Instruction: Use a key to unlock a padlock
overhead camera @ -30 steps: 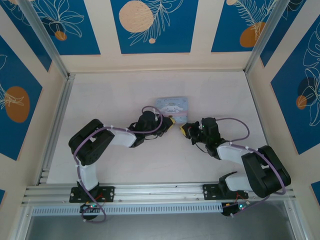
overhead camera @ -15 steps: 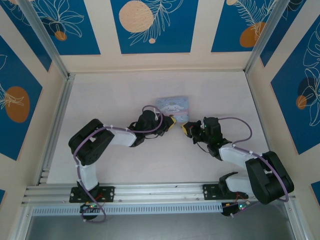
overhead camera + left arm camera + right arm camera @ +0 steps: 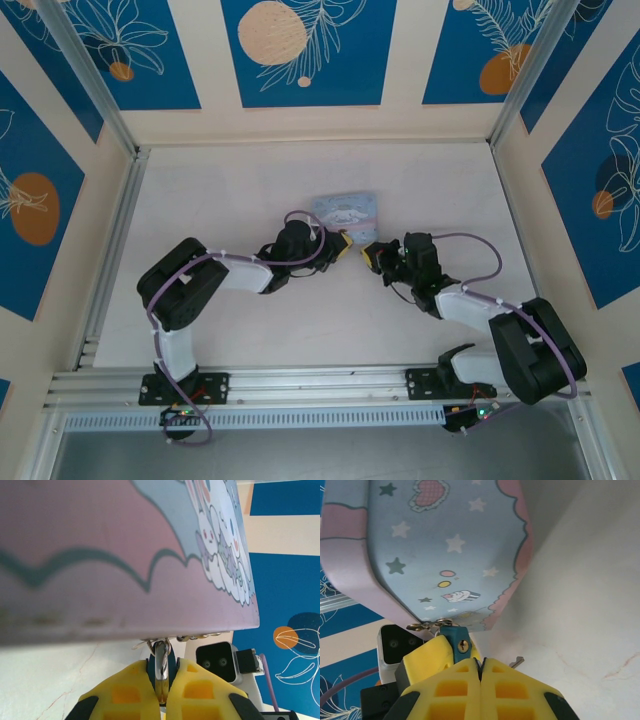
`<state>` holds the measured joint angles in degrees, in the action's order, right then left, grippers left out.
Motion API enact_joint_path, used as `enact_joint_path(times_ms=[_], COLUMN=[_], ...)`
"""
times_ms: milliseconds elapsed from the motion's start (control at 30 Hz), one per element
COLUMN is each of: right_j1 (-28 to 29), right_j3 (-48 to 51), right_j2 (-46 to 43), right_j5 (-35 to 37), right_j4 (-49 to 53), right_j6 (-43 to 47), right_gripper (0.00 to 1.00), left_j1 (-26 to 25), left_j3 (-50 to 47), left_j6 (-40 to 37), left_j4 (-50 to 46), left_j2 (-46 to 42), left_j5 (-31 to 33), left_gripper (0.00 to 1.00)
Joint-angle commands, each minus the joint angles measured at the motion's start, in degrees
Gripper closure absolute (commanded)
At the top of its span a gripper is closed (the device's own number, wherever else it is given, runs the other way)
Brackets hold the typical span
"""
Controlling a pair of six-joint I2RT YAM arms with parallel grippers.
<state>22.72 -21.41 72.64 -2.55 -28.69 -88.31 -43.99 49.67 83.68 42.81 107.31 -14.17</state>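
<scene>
The small blue-grey padlock hangs by its metal shackle from the clasp of the pastel cartoon tin. My left gripper is shut on the padlock's shackle, and sits at the tin's near edge. The brass keyhole faces my right gripper, which is shut just below the padlock. The thin key pokes out sideways from behind the right fingers. In the top view the right gripper is tip to tip with the left one.
The tin lies flat mid-table, its lid looming over both wrist cameras. The pale tabletop runs out to railed walls on each side. The right wrist's camera housing sits close behind the padlock.
The right gripper has edged slightly up toward the tin and the padlock. The left arm has held still, gripping the padlock.
</scene>
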Motion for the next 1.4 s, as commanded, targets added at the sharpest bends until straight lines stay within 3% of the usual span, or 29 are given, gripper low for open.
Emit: enact_joint_path(times_ms=[0, 1367], right_j1=[0.56, 1.67], right_j3=[-2.13, -6.02], right_j2=[1.16, 4.86], right_j5=[2.04, 3.40], right_j4=[0.63, 1.86], right_j6=[-0.79, -0.90], right_gripper=[1.00, 1.00], left_j1=[0.47, 0.41], left_j3=[1.92, 2.59], left_j6=[0.50, 0.54], left_j4=[2.62, 2.19], left_j2=[-2.18, -2.45], left_j5=[-0.20, 0.01], left_gripper=[1.00, 1.00])
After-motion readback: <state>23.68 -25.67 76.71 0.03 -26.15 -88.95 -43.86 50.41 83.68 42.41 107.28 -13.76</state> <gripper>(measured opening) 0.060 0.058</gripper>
